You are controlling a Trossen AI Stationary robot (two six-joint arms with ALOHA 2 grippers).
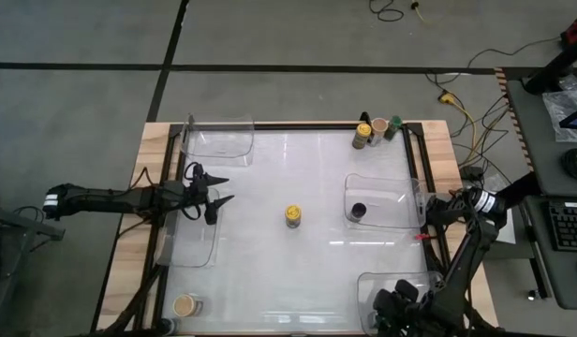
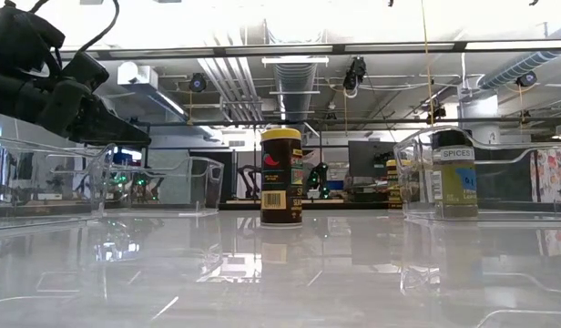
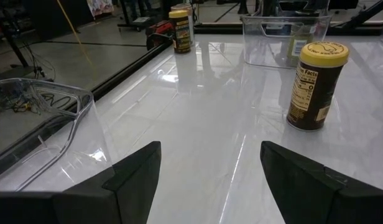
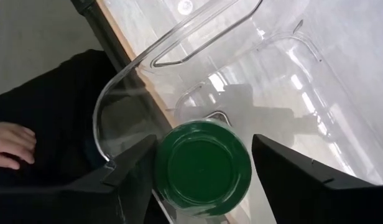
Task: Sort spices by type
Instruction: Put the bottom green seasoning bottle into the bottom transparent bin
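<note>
My right gripper (image 4: pixel 204 139) hangs over the near right clear tray (image 1: pixel 373 281), pointing steeply down and open, its fingers on either side of a green-lidded spice jar (image 4: pixel 204 168) inside the tray. The jar's base is hidden under its lid. A yellow-lidded jar (image 1: pixel 293 215) stands upright on the table's middle. A black-lidded jar (image 1: pixel 358 211) stands in the middle right tray (image 1: pixel 401 183). My left gripper (image 1: pixel 216 190) waits open at the table's left, holding nothing. My right gripper comes at the green lid (image 4: pixel 179 143) from above. One finger (image 4: pixel 138 168) lies edge to edge with the lid's outline. A narrow gap shows beside the other finger (image 4: pixel 291 168). Whether it touches the jar I cannot tell.
Three jars with yellow (image 1: pixel 362 134), tan (image 1: pixel 379 124) and green (image 1: pixel 397 122) lids stand at the far right edge. A tan-lidded jar (image 1: pixel 184 304) stands at the near left. Clear trays lie at the far left (image 1: pixel 218 136) and left (image 1: pixel 190 239). A person's hand (image 4: pixel 11 146) shows beyond the table's edge.
</note>
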